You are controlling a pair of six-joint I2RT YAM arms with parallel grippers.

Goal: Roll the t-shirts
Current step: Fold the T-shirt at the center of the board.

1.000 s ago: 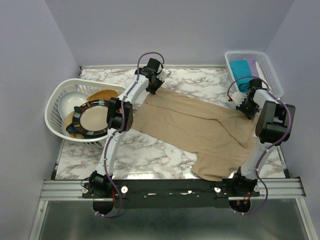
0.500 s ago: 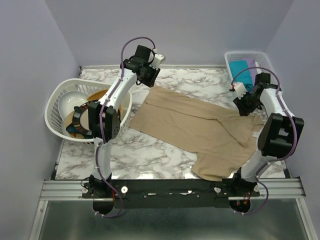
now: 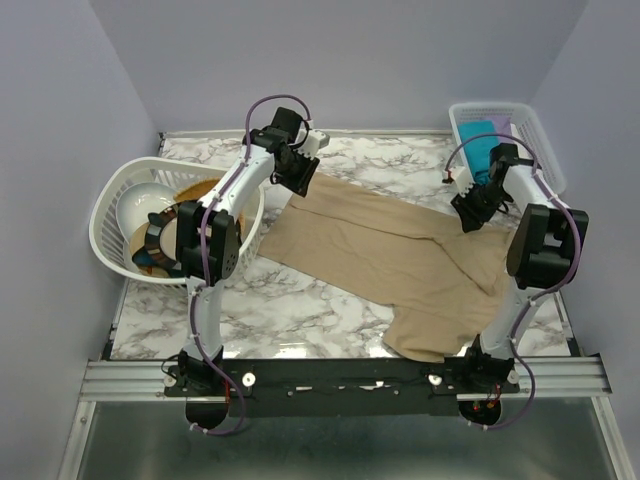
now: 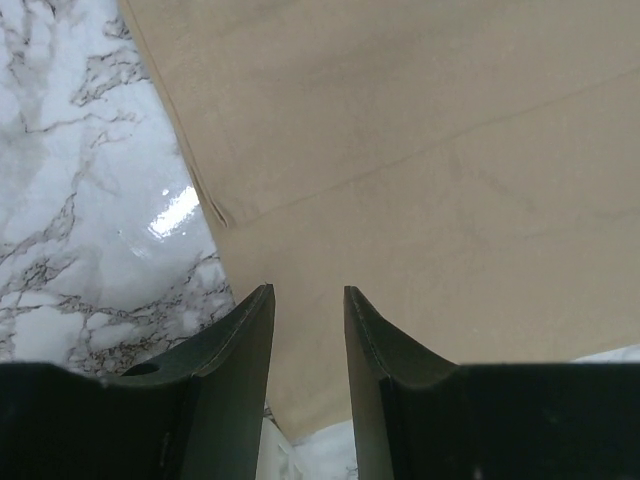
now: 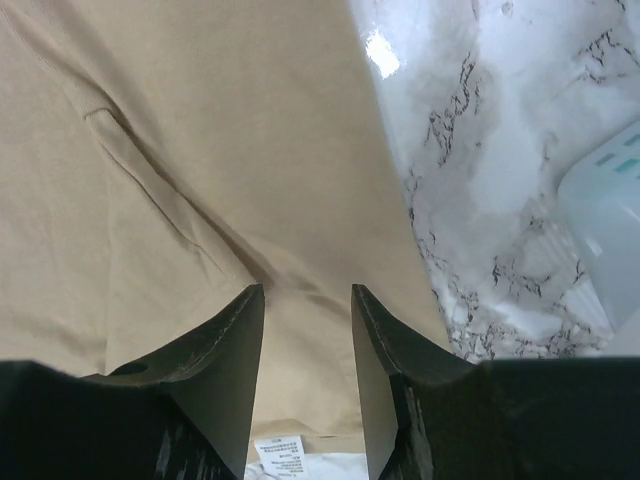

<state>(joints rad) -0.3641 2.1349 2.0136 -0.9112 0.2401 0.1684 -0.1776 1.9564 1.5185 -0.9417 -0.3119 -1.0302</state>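
Left end effector (image 4: 308,292) and right end effector (image 5: 306,290), jaws partly parted and gripping nothing, hover over the two ends of the far edge of the beige t-shirt (image 3: 390,255) spread flat beneath them on the desk (image 3: 300,310), seemingly positioned to begin an even roll.

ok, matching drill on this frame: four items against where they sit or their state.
1 beige t-shirt
2 round basket
3 rectangular basket
4 left gripper

a far right corner, teal cloth inside
b open, above the shirt's edge
c spread flat in the middle
d left side, dishes inside

Pairs: 1-c, 2-d, 3-a, 4-b
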